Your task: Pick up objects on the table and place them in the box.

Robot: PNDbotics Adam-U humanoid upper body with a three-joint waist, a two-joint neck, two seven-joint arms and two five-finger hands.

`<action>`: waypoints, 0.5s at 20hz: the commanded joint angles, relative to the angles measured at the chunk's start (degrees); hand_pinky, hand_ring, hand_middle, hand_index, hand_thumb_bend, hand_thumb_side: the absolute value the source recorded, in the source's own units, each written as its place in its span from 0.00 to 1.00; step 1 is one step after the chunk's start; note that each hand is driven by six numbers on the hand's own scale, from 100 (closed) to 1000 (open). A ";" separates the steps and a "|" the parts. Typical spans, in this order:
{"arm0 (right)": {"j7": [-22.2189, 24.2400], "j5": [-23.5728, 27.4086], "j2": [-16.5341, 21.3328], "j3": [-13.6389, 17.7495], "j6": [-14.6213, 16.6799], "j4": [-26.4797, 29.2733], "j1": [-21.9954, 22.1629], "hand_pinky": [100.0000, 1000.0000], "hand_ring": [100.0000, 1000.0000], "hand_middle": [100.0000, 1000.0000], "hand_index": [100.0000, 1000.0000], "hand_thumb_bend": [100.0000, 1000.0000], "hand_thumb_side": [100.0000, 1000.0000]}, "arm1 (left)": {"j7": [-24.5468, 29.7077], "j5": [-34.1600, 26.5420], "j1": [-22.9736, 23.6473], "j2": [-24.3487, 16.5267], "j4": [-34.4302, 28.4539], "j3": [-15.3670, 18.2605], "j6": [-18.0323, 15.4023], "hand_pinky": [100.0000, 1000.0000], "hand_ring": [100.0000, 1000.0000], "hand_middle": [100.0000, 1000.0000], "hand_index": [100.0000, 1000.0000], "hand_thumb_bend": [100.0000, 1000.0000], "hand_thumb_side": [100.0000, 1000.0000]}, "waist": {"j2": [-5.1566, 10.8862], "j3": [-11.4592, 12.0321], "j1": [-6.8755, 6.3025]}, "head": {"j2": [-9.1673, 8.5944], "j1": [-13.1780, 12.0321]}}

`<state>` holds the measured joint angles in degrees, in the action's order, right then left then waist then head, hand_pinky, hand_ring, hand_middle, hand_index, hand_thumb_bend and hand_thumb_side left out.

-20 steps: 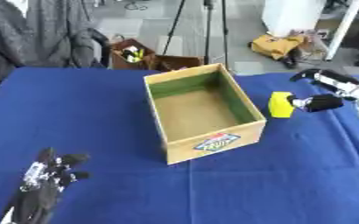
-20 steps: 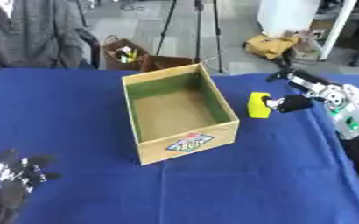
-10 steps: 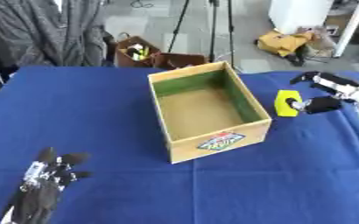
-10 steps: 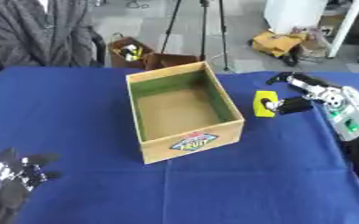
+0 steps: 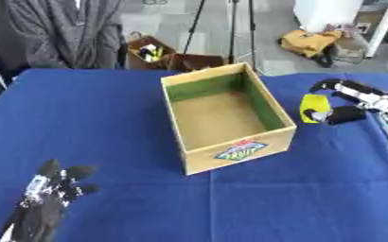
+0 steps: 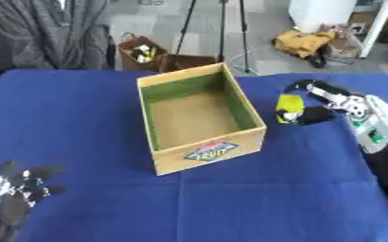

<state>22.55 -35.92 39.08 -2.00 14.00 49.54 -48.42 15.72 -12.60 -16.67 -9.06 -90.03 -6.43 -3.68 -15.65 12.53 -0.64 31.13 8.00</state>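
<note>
Box (image 5: 230,151): open-topped wood, green inner walls, nothing visible inside; stands mid-table on blue cloth (image 5: 106,118). Yellow object (image 6: 289,105): just right of the box, on the table at the open right hand (image 6: 330,101). Left hand (image 5: 48,198): lower left corner, fingers relaxed, holding nothing.

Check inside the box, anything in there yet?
The box shows only its bare brown floor and green walls. The near wall hides a strip of floor. The yellow object is outside, on the table at the open right hand.

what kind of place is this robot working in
Probably a lab or workshop, not a home: a table in blue cloth with an open wooden box, a tripod on the bare floor behind, and bags and a crate of odds lying about.
</note>
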 commanded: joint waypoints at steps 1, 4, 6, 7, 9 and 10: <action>-0.67 -0.60 1.53 0.36 -0.14 0.42 -0.84 0.89 1.00 0.94 0.91 0.22 0.47 | 0.27 -0.02 -0.82 -0.55 -1.37 0.07 -0.10 0.70 0.90 0.66 0.61 0.19 1.00 | 0.83 0.05 -0.11 | 0.03 0.08; -1.23 -0.99 1.44 0.30 -0.31 0.33 -0.81 0.88 1.00 0.94 0.92 0.21 0.46 | 0.30 0.01 -0.80 -0.53 -1.36 0.07 -0.12 0.71 0.90 0.66 0.61 0.19 1.00 | 0.74 0.15 -0.20 | 0.01 0.12; -1.79 -1.32 1.39 0.32 -0.45 0.27 -0.79 0.87 1.00 0.94 0.92 0.21 0.46 | 0.29 0.03 -0.78 -0.51 -1.35 0.10 -0.14 0.71 0.90 0.66 0.61 0.19 1.00 | 0.69 0.19 -0.27 | 0.01 0.16; -2.05 -1.50 1.37 0.32 -0.53 0.21 -0.75 0.86 1.00 0.94 0.92 0.20 0.46 | 0.27 0.04 -0.76 -0.51 -1.35 0.12 -0.15 0.71 0.90 0.66 0.61 0.19 1.00 | 0.64 0.18 -0.32 | 0.04 0.17; -2.34 -1.82 1.30 0.27 -0.67 0.04 -0.65 0.85 1.00 0.94 0.92 0.20 0.45 | 0.26 0.08 -0.72 -0.49 -1.33 0.15 -0.15 0.71 0.90 0.66 0.61 0.19 1.00 | 0.56 0.15 -0.37 | 0.06 0.19; -2.37 -1.91 1.24 0.26 -0.72 -0.07 -0.61 0.84 1.00 0.94 0.91 0.19 0.45 | 0.26 0.08 -0.71 -0.47 -1.32 0.15 -0.16 0.71 0.90 0.66 0.61 0.19 1.00 | 0.53 0.11 -0.40 | 0.08 0.17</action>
<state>20.59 -37.32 39.08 -2.12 13.35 49.16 -48.35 15.80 -12.60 -16.68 -9.04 -90.14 -6.43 -3.77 -15.99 12.65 -1.00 31.13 8.12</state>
